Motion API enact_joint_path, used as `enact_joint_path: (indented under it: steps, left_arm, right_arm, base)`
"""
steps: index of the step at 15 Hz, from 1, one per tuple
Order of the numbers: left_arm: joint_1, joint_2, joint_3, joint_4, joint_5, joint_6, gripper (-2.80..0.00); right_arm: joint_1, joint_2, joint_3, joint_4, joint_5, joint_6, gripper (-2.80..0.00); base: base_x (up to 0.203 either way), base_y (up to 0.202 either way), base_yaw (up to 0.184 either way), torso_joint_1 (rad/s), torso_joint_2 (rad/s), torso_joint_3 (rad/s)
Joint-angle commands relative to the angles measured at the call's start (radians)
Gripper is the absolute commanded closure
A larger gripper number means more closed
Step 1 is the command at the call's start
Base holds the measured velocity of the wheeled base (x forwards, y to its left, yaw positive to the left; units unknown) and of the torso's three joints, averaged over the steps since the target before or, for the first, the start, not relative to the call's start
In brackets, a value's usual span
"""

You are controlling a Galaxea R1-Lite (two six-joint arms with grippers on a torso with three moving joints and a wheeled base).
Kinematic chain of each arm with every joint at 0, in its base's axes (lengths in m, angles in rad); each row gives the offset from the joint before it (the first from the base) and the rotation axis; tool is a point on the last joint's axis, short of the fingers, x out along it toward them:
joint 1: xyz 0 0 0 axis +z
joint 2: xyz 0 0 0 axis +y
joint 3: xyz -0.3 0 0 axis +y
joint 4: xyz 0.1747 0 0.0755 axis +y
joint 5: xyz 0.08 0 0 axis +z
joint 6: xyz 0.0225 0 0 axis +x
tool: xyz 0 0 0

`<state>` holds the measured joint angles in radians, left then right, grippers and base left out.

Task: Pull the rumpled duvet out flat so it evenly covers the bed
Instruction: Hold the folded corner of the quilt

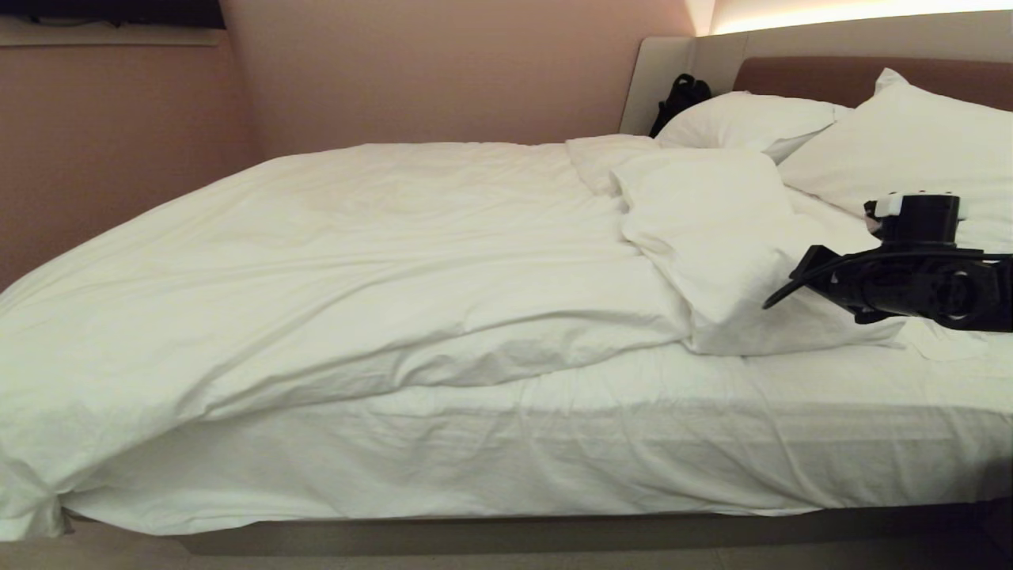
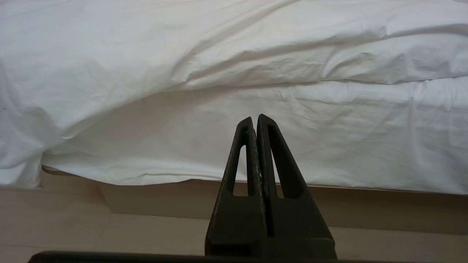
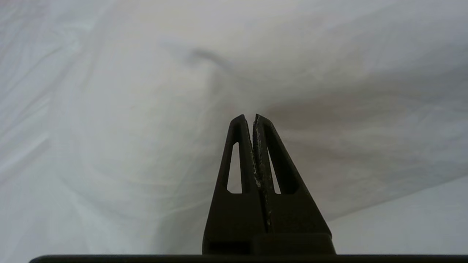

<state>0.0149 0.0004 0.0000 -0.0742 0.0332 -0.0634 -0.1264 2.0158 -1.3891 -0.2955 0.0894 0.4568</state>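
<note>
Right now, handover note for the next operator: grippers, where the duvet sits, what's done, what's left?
Right gripper: shut, empty, over the folded-back top corner of the duvet near the pillows.
Left gripper: shut, empty, parked low facing the side of the bed, out of the head view.
Duvet: bunched toward the far side and the foot, top corner flipped back, near edge riding up so a strip of sheet shows along the near side.
Done: nothing visibly gripped yet.
Left: take the folded corner, pull it toward the headboard, then draw the near edge down evenly.
</note>
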Motion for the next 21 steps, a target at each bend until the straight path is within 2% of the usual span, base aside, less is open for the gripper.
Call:
enact_joint_path:
  steps: [1, 3, 4, 8, 14, 21]
  left_arm:
    - [0.0, 0.0, 0.0, -0.001, 0.001, -0.001, 0.0]
    - [0.0, 0.001, 0.0, -0.001, 0.001, -0.001, 0.0]
    - [0.0, 0.0, 0.0, -0.001, 0.001, -0.001, 0.0]
    - [0.0, 0.001, 0.0, -0.001, 0.001, -0.001, 0.0]
    - [0.0, 0.001, 0.0, -0.001, 0.001, -0.001, 0.0]
    - [0.0, 0.0, 0.0, -0.001, 0.001, -0.001, 0.0]
  right_arm:
    - [-0.001, -0.048, 0.007, 0.006, 0.0, 0.002, 0.0]
    - [-0.003, -0.044, 0.005, 0.018, -0.002, 0.002, 0.0]
    - [-0.006, -0.036, 0.001, 0.022, -0.002, 0.0, -2.8]
    - [-0.037, -0.029, -0.02, 0.025, 0.007, 0.0, -2.8]
    - [-0.168, 0.024, -0.102, 0.024, 0.01, -0.004, -2.8]
    - [-0.16, 0.047, -0.1, 0.024, -0.002, 0.0, -2.8]
  base:
    - [0.0, 0.0, 0.0, 0.0, 0.0, 0.0]
    - [0.0, 0.0, 0.0, 0.0, 0.0, 0.0]
    - [0.0, 0.0, 0.0, 0.0, 0.0, 0.0]
    - [0.0, 0.0, 0.0, 0.0, 0.0, 0.0]
    - [0.0, 0.0, 0.0, 0.0, 0.0, 0.0]
    - [0.0, 0.0, 0.0, 0.0, 0.0, 0.0]
